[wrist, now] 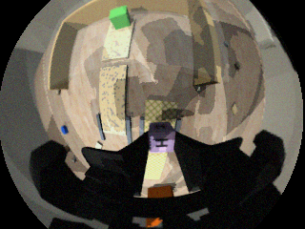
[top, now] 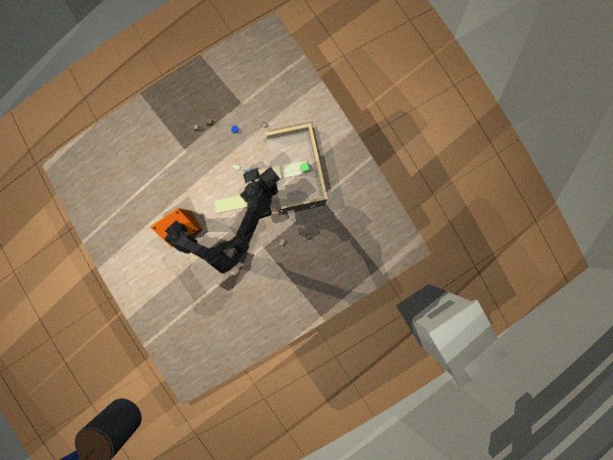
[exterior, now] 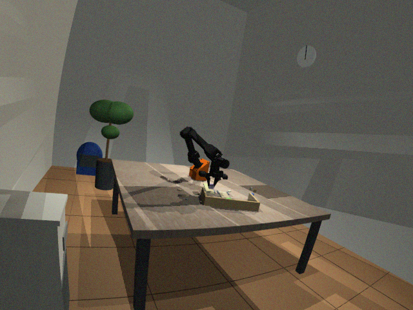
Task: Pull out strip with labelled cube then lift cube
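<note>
The purple cube (wrist: 161, 137) (exterior: 211, 186) has a dark H on its top. My gripper (wrist: 159, 133) (exterior: 211, 186) is shut on it, a finger on either side. A pale yellow checked strip (wrist: 155, 167) (top: 230, 203) shows in front of and beyond the cube, its middle hidden by the cube and fingers. Whether the cube touches the strip I cannot tell. Beside it, a speckled strip is in two pieces: a near piece (wrist: 112, 88) and a far piece (wrist: 118, 43) (top: 292, 170), with a gap between. A green cube (wrist: 119, 17) (top: 304, 167) stands at the far piece's end.
A low tan wall (top: 317, 160) (exterior: 230, 203) (wrist: 62, 59) encloses three sides around the strips' far part. Short blue-grey rails (wrist: 129, 130) (wrist: 100, 126) flank the strips. A blue disc (top: 235, 128) (wrist: 64, 129) and several small bits lie outside. The orange base (top: 176, 227) (exterior: 199, 170) stands behind.
</note>
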{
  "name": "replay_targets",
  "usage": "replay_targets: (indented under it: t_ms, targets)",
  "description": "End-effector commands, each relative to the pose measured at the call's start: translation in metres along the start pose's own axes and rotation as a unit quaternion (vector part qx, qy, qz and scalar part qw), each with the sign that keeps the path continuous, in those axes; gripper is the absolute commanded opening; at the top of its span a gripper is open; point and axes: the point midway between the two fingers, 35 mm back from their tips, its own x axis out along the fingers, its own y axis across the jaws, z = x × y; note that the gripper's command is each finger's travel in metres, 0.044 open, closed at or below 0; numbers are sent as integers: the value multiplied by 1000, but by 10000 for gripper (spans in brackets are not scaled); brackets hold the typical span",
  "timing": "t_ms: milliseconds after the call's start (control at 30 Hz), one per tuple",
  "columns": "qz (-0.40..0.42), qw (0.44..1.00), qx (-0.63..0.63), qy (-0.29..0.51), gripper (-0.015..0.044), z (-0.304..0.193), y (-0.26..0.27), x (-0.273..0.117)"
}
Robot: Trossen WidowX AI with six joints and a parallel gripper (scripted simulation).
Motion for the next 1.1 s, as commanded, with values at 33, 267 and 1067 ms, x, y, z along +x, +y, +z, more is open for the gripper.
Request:
replay_targets:
  t_ms: [33, 267, 1067]
  targets:
    - [2, 1000, 3, -4, 0, -22, -3, -18]
    - [2, 1000, 2, -4, 0, -35, -5, -22]
    - [3, 1000, 1, -3, 0, -57, -6, -58]
